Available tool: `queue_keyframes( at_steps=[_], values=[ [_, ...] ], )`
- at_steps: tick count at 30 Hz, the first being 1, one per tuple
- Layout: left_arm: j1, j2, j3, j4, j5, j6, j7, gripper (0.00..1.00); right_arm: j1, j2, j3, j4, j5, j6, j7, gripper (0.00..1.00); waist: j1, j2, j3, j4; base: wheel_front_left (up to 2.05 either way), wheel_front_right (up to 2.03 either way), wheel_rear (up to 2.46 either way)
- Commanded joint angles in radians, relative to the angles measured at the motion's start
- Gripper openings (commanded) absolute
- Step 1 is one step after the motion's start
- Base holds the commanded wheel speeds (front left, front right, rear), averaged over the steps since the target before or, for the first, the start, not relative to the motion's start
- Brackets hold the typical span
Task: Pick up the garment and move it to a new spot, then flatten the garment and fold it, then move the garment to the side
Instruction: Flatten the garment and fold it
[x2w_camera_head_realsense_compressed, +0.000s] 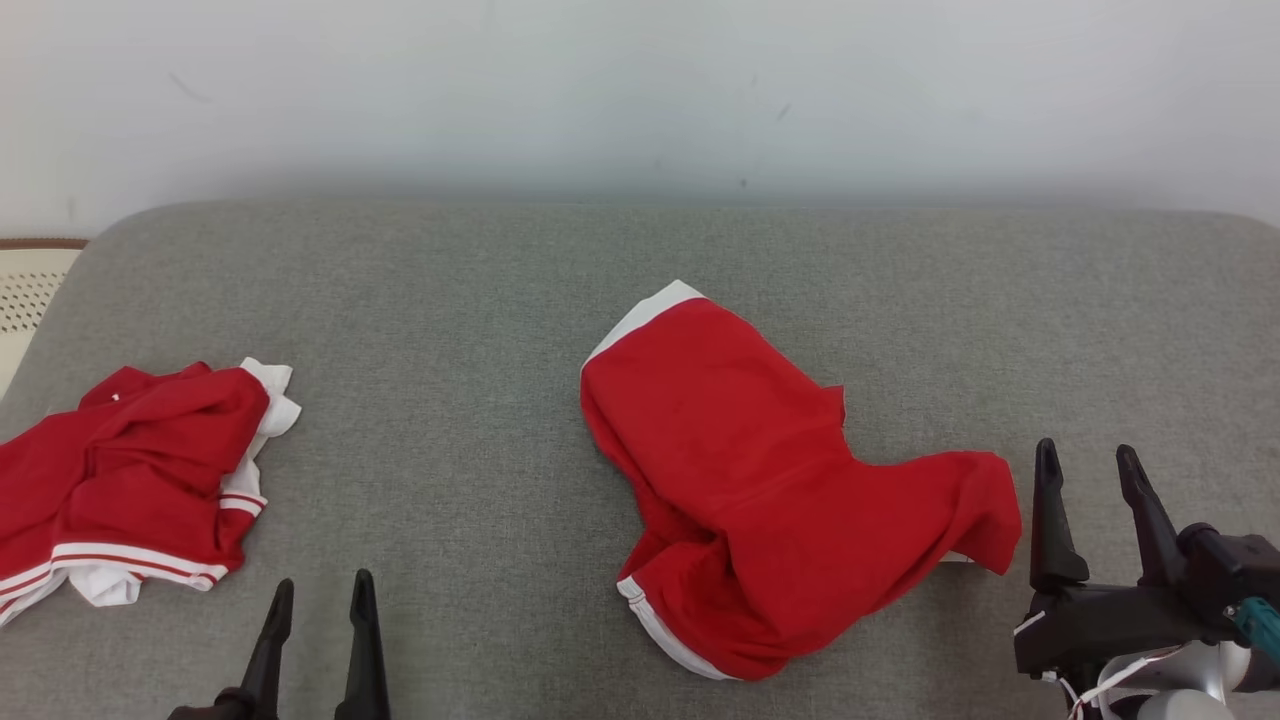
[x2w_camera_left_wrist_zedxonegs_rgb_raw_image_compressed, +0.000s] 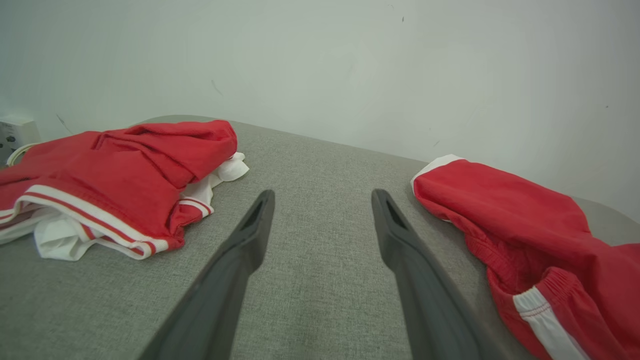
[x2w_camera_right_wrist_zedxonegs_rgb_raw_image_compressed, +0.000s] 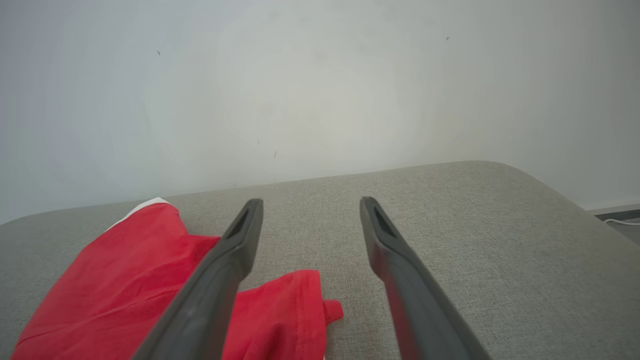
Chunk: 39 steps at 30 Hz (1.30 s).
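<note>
**Right pincer (x2w_camera_head_realsense_compressed: 1087, 450) wide and empty beside the red garment**

My right pincer hangs low over the grey cushion (x2w_camera_head_realsense_compressed: 480, 300) near its front right corner, its fingers spread as wide as they go with nothing between them. My left pincer (x2w_camera_head_realsense_compressed: 323, 580) sits near the front edge toward the left, just as wide and just as empty.

The garment (x2w_camera_head_realsense_compressed: 760, 480), red with white trim, lies crumpled around the middle of the cushion, a little toward the front. One loose flap reaches out to just beside my right pincer's inner finger. I cannot tell whether the two touch.

I judge that the move to a new spot is made and that the flattening comes next. Here is what could go wrong:

- The cloth is doubled over itself, so a pinch on that near flap may catch a single layer and the rest would trail in a heap.
- If I come down too hard, I may nip the cushion's own cover along with the cloth.
- A sideways tug from one corner alone would twist the garment instead of spreading it.
- A second red garment (x2w_camera_head_realsense_compressed: 140, 470) lies bunched at the left edge, near my left pincer, and a careless reach there would take the wrong piece.
</note>
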Motion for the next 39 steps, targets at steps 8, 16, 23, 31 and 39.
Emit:
queue_keyframes(
  at_steps=[8, 16, 23, 31, 39],
  values=[
    [-0.063, 0.0, -0.074, 0.055, 0.063, -0.081, -0.004, 1.0, 0.012, 0.012, 0.064, 0.036, 0.015, 0.001, -0.073, 1.0, 0.0, 0.0, 0.018, -0.027, 0.0, 0.0, 0.0],
    [-0.149, 0.03, -0.234, 0.173, 0.125, -0.173, -0.004, 1.0, -0.02, 0.015, 0.105, 0.085, 0.03, 0.001, -0.09, 1.0, 0.0, 0.0, 0.026, -0.056, 0.0, 0.0, 0.0],
    [-0.238, 0.06, -0.359, 0.252, 0.112, -0.19, 0.014, 1.0, -0.034, 0.016, 0.124, 0.112, 0.044, 0.001, -0.101, 1.0, 0.0, 0.0, 0.039, -0.092, 0.0, 0.0, 0.0],
    [-0.324, 0.115, -0.468, 0.348, 0.084, -0.191, 0.052, 1.0, -0.044, 0.016, 0.14, 0.139, 0.062, 0.001, -0.113, 1.0, 0.0, 0.0, 0.048, -0.135, 0.0, 0.0, 0.0],
    [-0.38, 0.157, -0.57, 0.406, -0.02, -0.192, 0.048, 0.0, -0.046, 0.016, 0.13, 0.15, 0.068, 0.001, -0.121, 1.0, 0.0, 0.0, 0.055, -0.15, 0.0, 0.0, 0.0]
  ],
)
